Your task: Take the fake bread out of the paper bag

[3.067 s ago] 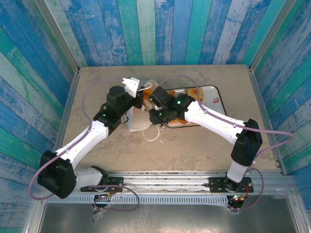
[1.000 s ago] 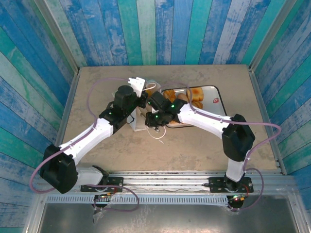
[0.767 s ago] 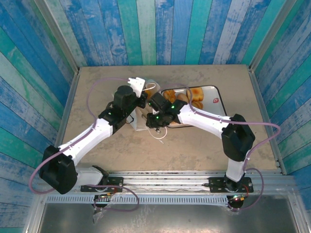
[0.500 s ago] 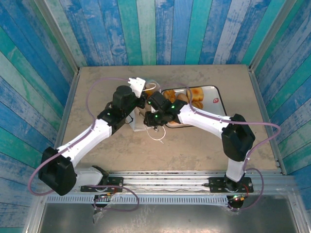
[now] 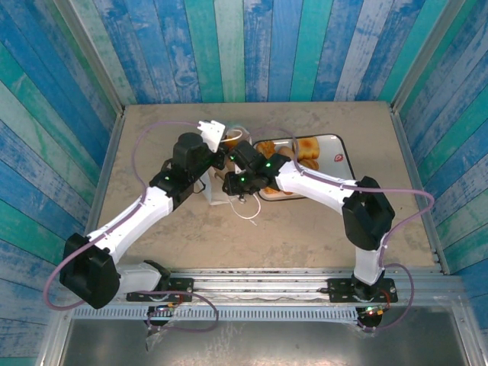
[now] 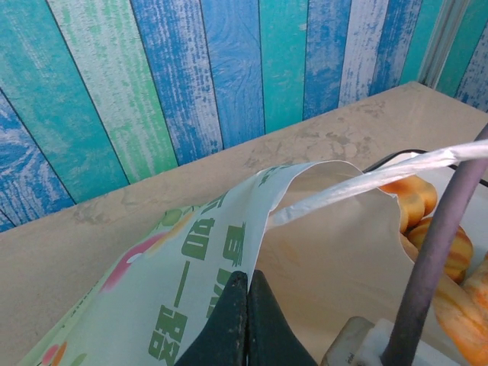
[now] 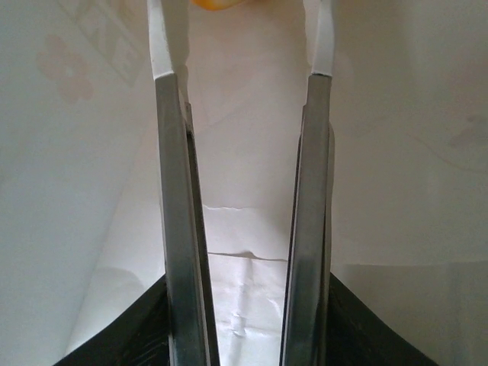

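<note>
The paper bag [image 6: 191, 259] is white with green lettering and a pink print. My left gripper [image 6: 248, 284] is shut on its rim and holds the mouth apart. A white loop handle [image 6: 366, 180] stretches across the opening. In the top view the bag [image 5: 214, 195] lies between the two wrists. My right gripper [image 7: 244, 46] is inside the bag, open, with only creased white paper between its fingers [image 7: 174, 198]. A scrap of yellow-orange fake bread [image 7: 210, 4] shows past the fingertips. More fake bread [image 6: 415, 200] lies beyond the bag's rim.
A white tray [image 5: 337, 151] right of the bag carries several golden pastries [image 5: 308, 145]. A loose handle loop [image 5: 248, 211] lies on the tan table in front of the bag. A purple cable [image 6: 428, 259] crosses the left wrist view. Blue plank walls close in three sides.
My right gripper has pushed a little further left into the bag and its jaws have spread slightly. The left wrist has stayed in place, still gripping the rim.
</note>
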Tool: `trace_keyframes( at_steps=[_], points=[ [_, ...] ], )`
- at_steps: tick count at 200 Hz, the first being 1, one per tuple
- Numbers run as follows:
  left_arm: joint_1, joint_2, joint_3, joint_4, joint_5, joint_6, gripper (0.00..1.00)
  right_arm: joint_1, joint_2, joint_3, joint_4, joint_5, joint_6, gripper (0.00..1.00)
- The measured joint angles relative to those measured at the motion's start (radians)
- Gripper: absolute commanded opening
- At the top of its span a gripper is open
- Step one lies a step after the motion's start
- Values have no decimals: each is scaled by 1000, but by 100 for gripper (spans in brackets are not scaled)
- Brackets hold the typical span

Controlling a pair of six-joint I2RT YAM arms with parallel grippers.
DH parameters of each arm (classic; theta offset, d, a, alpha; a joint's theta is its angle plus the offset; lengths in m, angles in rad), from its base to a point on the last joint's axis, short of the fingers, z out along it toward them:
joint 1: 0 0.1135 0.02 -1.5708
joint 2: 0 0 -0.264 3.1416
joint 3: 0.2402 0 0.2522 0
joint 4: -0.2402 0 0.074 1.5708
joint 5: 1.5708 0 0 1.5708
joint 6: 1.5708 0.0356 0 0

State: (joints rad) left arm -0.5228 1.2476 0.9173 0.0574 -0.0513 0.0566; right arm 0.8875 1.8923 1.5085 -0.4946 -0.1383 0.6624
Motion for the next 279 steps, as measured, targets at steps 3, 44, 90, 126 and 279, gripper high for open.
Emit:
trace_keyframes(
  at_steps=[3,44,90,126,279],
  points=[
    [2,0,0,0,-1,0,0,0,3,5,-4,4,0,45],
    [7,0,2,-2,-1,-1,0,-3,26,34,-41,6,-11,43],
    [9,0,5,-4,-2,-4,0,-2,28,40,-39,-6,-35,44],
    [12,0,6,-6,7,-5,0,-2,33,42,-39,-9,-39,45],
    [0,0,5,20,80,-6,0,-10,42,-3,6,38,-12,16]
  ],
)
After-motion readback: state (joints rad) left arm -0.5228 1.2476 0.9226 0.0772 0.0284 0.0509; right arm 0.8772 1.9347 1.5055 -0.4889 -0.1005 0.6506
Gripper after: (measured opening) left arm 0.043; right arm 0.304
